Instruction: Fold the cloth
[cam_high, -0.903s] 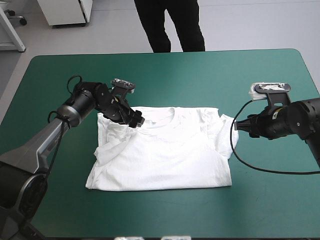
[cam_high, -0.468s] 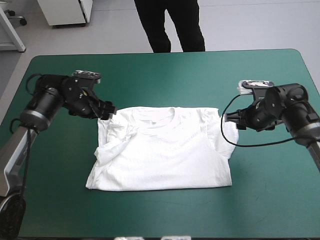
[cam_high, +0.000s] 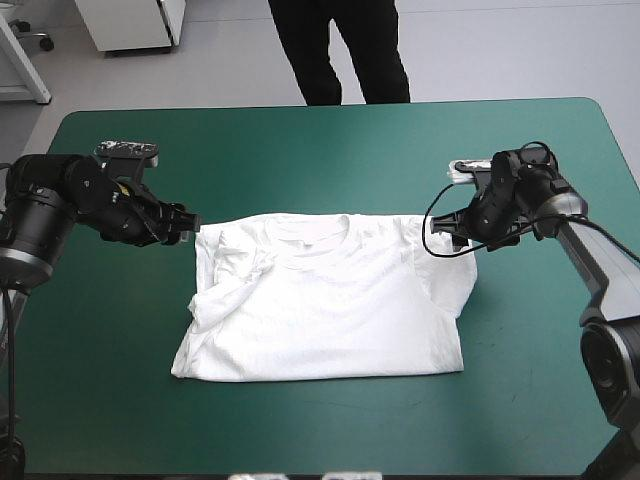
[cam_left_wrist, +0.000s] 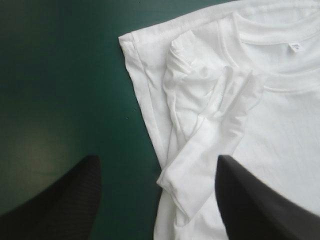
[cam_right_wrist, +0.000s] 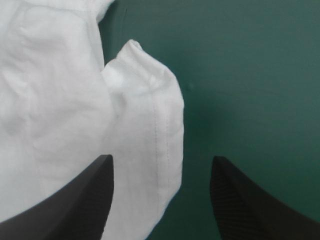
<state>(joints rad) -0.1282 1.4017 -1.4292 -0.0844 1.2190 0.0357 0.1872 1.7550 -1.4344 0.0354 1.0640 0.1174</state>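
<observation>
We hover our left gripper (cam_high: 188, 226) and right gripper (cam_high: 458, 236), both open and empty, at the shoulder corners of the T-shirt (cam_high: 320, 300) spread flat between them; each equally near

T-shirt (cam_high: 330, 310): one, white.
Sleeves: two; a sleeve (cam_left_wrist: 200, 170) ahead of the left tool (cam_high: 190, 223), a sleeve (cam_right_wrist: 150, 125) ahead of the right tool (cam_high: 452, 236).
Neck tag (cam_left_wrist: 296, 47): one.
Tools: two.
Fingers (cam_left_wrist: 60, 200): four, two black ones per tool, each pair standing apart.
Tabletop (cam_high: 330, 150): one, teal-green.
</observation>
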